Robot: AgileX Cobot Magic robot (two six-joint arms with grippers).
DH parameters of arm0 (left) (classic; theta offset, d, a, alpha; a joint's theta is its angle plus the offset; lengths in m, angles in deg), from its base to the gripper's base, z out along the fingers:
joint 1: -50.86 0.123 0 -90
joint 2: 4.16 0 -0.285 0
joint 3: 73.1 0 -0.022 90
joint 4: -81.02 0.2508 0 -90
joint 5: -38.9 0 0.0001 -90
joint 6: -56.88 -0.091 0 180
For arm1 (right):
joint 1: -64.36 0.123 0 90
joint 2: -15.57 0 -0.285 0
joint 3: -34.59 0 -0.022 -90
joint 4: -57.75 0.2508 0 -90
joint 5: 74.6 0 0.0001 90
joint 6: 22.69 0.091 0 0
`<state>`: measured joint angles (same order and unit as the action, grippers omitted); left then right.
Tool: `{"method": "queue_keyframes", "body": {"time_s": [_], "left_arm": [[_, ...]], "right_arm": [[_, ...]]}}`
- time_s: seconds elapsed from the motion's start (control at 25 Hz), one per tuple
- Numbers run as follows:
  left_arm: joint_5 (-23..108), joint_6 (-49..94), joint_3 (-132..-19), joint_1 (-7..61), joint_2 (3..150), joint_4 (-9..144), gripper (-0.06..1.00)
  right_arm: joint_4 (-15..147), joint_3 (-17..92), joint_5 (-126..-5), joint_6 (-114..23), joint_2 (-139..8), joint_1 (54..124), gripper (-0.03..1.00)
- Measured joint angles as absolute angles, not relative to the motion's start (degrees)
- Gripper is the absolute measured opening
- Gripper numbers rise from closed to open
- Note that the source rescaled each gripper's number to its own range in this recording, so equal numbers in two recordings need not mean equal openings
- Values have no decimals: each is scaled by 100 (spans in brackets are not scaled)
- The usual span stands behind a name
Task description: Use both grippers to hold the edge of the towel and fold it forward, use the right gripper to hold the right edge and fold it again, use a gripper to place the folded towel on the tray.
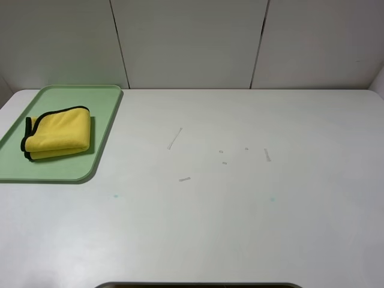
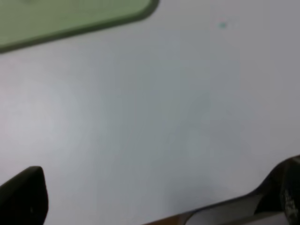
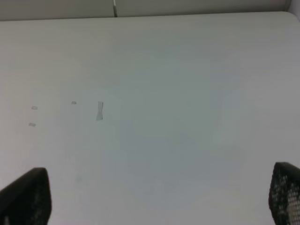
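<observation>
The white table (image 1: 240, 198) fills nearly the whole exterior high view, bare but for a few small scraps of tape (image 1: 174, 138) near its middle. At its far left sits the pale-green tray (image 1: 102, 114), and on the tray lies the towel (image 1: 59, 133), folded into a compact yellow bundle with its black-trimmed edge (image 1: 57, 112) curving along the top and down the left side. The bundle lies wholly inside the rim, near the tray's middle.

Judged from this, both folds and the placing are already done; the step in hand looks like the end of the task, with both arms drawn back out of the high view.

The left gripper (image 2: 150, 206) shows only as dark finger tips at the corners of its wrist view, spread wide over bare table with nothing between them; a corner of the tray shows beyond it. The view is blurred, so fine detail there is uncertain. The right gripper (image 3: 154, 201) likewise has its fingers (image 3: 26, 197) far apart and empty, looking out over the tape scraps.

The next move calls for little: keeping both arms clear of the tray, or, if the bundle is judged too loose, a return to square it up.
</observation>
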<state>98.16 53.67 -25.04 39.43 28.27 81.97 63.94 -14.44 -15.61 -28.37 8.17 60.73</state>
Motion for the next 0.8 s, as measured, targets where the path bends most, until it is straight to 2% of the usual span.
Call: {"method": "queue_keyframes", "body": {"time_s": [0.52, 0.8], "left_arm": [[9898, 5367, -2406, 3943, 472, 8008, 100], [9925, 5367, -2405, 3943, 349, 7990, 100]], "right_arm": [[6394, -1444, -1561, -2837, 817, 6073, 100], [6394, -1444, -1561, -2837, 817, 6073, 100]]}}
